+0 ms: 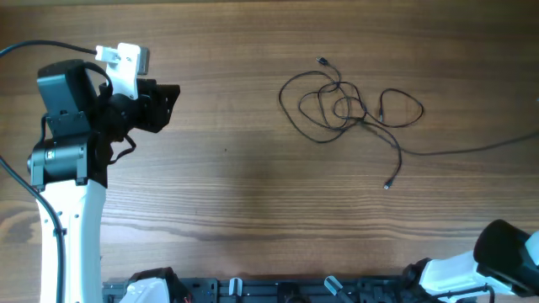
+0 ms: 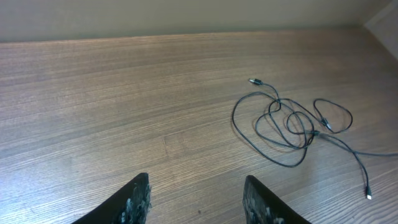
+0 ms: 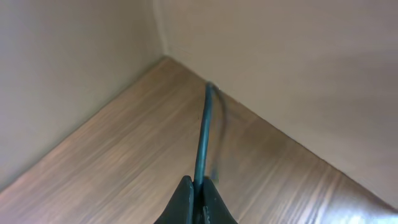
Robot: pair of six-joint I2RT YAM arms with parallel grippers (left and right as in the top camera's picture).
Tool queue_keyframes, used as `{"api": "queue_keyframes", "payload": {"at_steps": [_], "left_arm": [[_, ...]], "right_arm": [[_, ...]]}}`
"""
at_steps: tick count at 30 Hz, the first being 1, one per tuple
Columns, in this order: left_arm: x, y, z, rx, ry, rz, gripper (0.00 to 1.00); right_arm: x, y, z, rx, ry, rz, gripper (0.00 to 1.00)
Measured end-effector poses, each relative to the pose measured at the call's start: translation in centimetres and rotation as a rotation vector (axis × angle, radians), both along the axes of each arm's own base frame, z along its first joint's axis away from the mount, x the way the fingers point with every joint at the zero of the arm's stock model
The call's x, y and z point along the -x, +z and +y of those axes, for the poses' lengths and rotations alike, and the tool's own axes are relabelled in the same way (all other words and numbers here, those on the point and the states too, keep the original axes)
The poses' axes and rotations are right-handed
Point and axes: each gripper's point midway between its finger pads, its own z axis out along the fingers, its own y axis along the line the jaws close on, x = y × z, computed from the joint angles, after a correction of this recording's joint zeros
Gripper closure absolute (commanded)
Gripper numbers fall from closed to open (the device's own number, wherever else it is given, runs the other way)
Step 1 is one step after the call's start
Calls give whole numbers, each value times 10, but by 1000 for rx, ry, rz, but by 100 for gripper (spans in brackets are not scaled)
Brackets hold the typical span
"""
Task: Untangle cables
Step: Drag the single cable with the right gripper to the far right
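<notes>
- Several thin black cables (image 1: 349, 105) lie in overlapping loops on the wood-grain surface (image 1: 227, 194), toward 1 o'clock in the overhead view.
- From the left end effector (image 1: 168, 101) we see the tangle at 3 o'clock, well apart. Its long axis runs 9-to-3, in line with that reach.
- The left end effector is released, its fingers spread on nothing.
- The right end effector (image 3: 198, 198) is clenched on one dark strand (image 3: 204, 130). We judge it to be the one trailing off at 3 o'clock.
- The wires look limp, smooth and matte, with small plugs at 11 and 5 o'clock of the knot.
</notes>
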Motion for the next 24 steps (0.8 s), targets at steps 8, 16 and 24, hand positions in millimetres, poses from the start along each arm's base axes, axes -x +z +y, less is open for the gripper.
{"api": "queue_keyframes", "payload": {"at_steps": [8,16,24], "left_arm": [[0,0,0,0,0,0,51],[0,0,0,0,0,1,51],[1,-1,0,4,2,10,51]], "right_arm": [[14,-2,-32,-46,-49,-48,95],[-49,-85,-52,-221,42,53,95],[-125,-193,-56,-362,175,167,96]]}}
